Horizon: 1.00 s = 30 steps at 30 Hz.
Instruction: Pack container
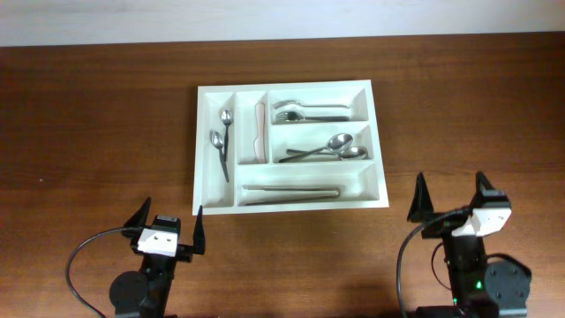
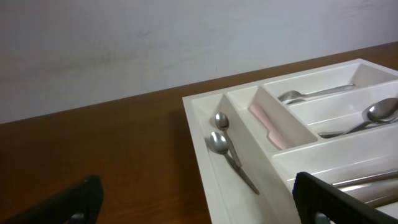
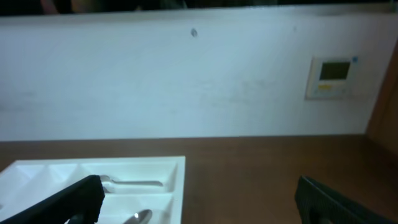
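Container (image 1: 362, 187) sitting loaded on desk (image 1: 88, 132); likely stiff, slick, lightish, so rim looking best for gripping. Left tool (image 1: 173, 216), right tool (image 1: 451, 190) gaping wide, holding nothing.

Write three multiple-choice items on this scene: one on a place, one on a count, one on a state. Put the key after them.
1. Where do the two small spoons lie?
A. in the long bottom compartment
B. outside the tray
C. in the leftmost narrow compartment

2. How many compartments has the tray?
A. three
B. five
C. seven

3. How do the left pincer and the right pincer stand?
A. both open, holding nothing
B. both shut on a spoon
C. left shut, right open

Key:
1 C: the overhead view shows both small spoons in the narrow compartment at the tray's left end.
2 B: two narrow upright compartments and three long ones can be counted.
3 A: each pincer's fingers are spread wide apart near the table's front edge, with nothing between them.
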Tool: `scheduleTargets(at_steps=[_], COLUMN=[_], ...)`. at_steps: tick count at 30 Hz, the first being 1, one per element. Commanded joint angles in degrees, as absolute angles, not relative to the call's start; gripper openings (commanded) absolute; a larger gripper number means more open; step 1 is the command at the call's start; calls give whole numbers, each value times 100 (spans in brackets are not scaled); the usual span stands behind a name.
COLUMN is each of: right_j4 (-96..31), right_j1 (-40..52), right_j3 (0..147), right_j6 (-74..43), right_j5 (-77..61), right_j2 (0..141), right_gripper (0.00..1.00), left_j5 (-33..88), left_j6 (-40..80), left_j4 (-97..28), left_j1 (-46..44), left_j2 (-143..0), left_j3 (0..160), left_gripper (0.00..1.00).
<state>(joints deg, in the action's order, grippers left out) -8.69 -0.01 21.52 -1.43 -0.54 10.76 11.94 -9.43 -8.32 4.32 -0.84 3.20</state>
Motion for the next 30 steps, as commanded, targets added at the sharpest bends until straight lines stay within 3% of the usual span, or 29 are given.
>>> scheduleTargets(at_steps=[1, 19, 30], right_j4=[-851, 598, 801], right_j1=[158, 266, 268], right_j3=[1964, 764, 32], right_j6=[-150, -150, -150], right_j5=[-86, -86, -86], right_j2=[718, 19, 19], right_gripper=[99, 99, 99], left_j5=[1155, 1155, 1155], left_j6=[-998, -998, -998], left_j4=[-814, -814, -814], left_j1=[467, 467, 467], left_j2=[-30, -30, -30], left_j3=[250, 250, 250], left_gripper=[99, 99, 99])
